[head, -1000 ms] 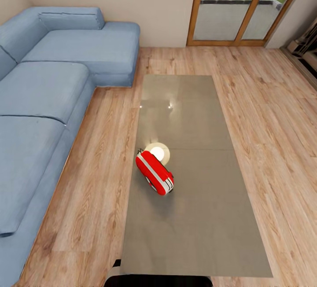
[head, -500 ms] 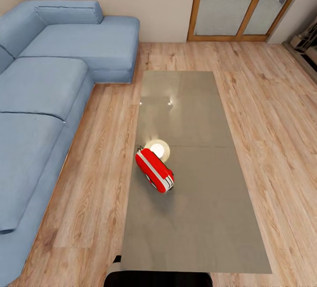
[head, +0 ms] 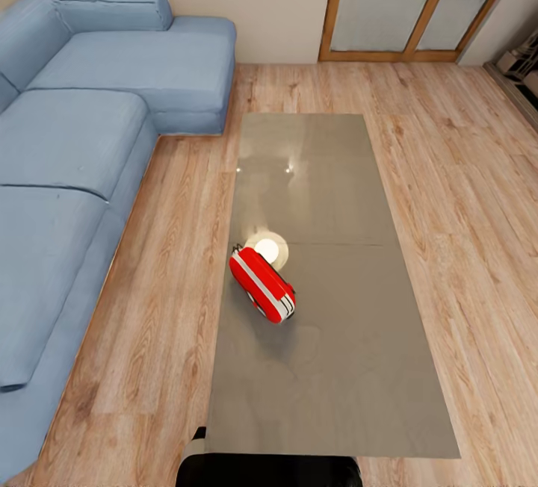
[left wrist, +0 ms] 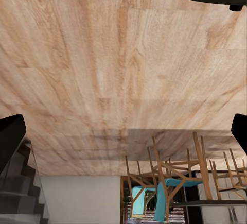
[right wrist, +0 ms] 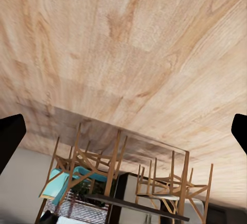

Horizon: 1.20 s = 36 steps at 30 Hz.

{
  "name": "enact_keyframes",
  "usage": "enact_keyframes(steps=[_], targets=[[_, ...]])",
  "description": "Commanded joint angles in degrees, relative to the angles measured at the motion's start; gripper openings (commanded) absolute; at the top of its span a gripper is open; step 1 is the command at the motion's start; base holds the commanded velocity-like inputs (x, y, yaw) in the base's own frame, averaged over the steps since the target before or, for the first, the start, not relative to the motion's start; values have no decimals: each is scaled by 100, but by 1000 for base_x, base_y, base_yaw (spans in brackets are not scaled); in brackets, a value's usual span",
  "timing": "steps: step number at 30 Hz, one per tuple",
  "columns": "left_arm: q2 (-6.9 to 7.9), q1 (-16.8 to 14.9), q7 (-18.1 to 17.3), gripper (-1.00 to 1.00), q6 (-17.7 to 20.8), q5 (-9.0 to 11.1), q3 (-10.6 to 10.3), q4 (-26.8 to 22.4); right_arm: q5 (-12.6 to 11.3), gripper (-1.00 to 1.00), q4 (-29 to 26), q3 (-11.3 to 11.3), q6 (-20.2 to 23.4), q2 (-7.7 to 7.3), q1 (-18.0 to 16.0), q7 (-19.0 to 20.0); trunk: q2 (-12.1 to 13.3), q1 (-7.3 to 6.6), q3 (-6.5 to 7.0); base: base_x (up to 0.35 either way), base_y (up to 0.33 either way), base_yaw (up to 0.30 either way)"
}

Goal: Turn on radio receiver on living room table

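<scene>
Living room [head: 172,263] of light plank floor, seen from the head over the near short end of the table [head: 344,375]. At far left, blue sofa [head: 67,143] running along the wall and turning the corner. Next rightward, a strip of bare floor, then the long glossy table. On its left half, about midway along its length and near the left edge, the radio [head: 261,285]: red with a white band, lying slantwise, just in front of a pale round disc [head: 270,246], touching or barely apart, hard to tell. Beyond the table, at upper right, wood-framed glass doors [head: 403,16].

In the left wrist view, left gripper [left wrist: 123,136] with dark fingers [left wrist: 10,141] spread to the picture's edges, nothing between them but floor planks. Same for the right gripper [right wrist: 123,131]: fingers [right wrist: 10,136] wide apart, empty, pointed at floor.

Judged as the end of the approach: parked at the table's end, neither arm raised yet, radio untouched. Next, probably: lift one arm, likelier the left given the radio's side, reach forward over the tabletop, and bring a fingertip onto the switch or dial. Calls for care not to push the radio across the slick top or off the near left edge
</scene>
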Motion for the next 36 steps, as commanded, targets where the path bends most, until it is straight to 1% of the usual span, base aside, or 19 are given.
enact_keyframes(steps=[1, 12, 21, 27, 31, 32, 34, 36], targets=[[0, 0, 1, 100, 0, 0, -1, 0, 0, 100, 0, 0, -1, 0, 0, 0, 0, 0, -6, 0, 0, 0], [-6, 0, 4, 100, 0, 0, -2, 0, -10, 100, 0, -14, 10, 9, 0, 0, 0, 0, -24, 0, 0, 0], [-25, 0, 16, 100, 6, 0, 8, 0, -8, 100, 0, -11, 9, 7, 0, 0, 0, 0, -80, 0, 0, 46], [-54, 0, 7, 100, 8, 0, 4, -2, -4, 100, 0, -8, -7, 12, 0, 0, 0, 0, -93, 0, 0, 19], [-31, 0, 0, 100, 0, -4, -28, -33, 7, 100, -4, 8, -21, 19, 0, 0, 0, 0, -94, 0, 0, 1], [63, 0, -30, 100, 27, -2, -35, -970, 40, 100, -730, 93, 58, -1, 0, 43, 0, 0, -94, 0, 0, 0], [75, 0, -33, 100, 47, -2, -34, -1270, 40, 100, -1060, 103, 108, -18, 0, 50, 0, 0, -94, 0, 0, 0], [90, 0, -37, 100, 123, -1, -33, -1907, 33, 100, -1789, 117, 342, -55, 0, 41, 0, 0, -94, 0, 0, 0]])
